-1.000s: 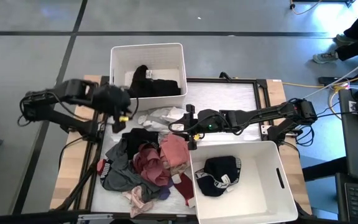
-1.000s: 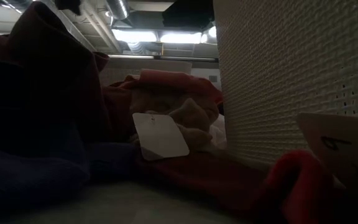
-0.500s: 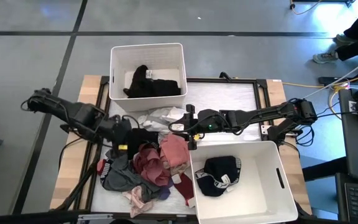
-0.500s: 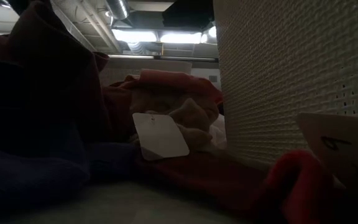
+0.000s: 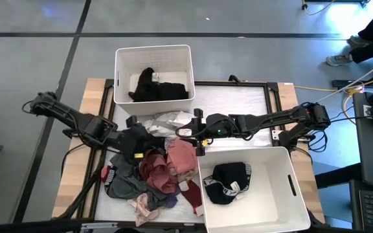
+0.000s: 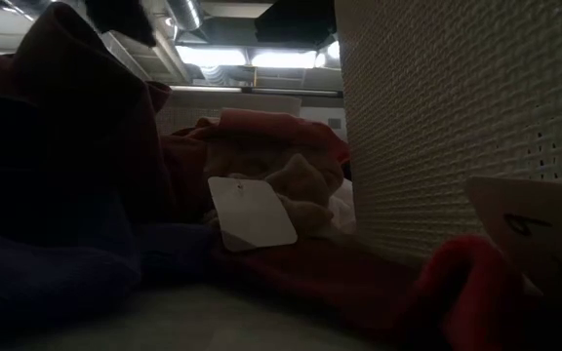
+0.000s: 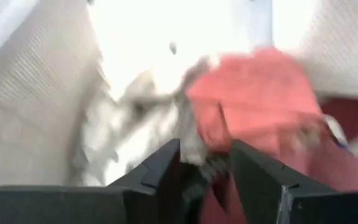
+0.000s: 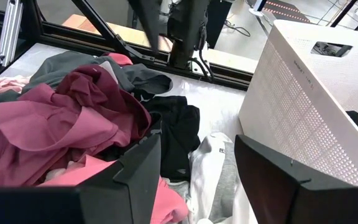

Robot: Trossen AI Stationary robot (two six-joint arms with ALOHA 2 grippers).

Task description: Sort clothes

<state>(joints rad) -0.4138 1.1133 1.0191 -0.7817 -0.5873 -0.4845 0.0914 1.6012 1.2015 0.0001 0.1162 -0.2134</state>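
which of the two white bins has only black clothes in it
The white plastic bin at the table's far edge: it holds only a black garment. The near-right bin holds a black piece with white-patterned trim.

Big white plastic bin wall with tiny holes [image 6: 457, 127], dark red cloth heap [image 6: 76, 146], small white paper tag [image 6: 252, 213] on pinkish-tan cloth [image 6: 271, 156], bright ceiling lights [image 6: 252, 57]

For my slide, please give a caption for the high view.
Left gripper lowered over the clothes pile; right gripper waits beside it.
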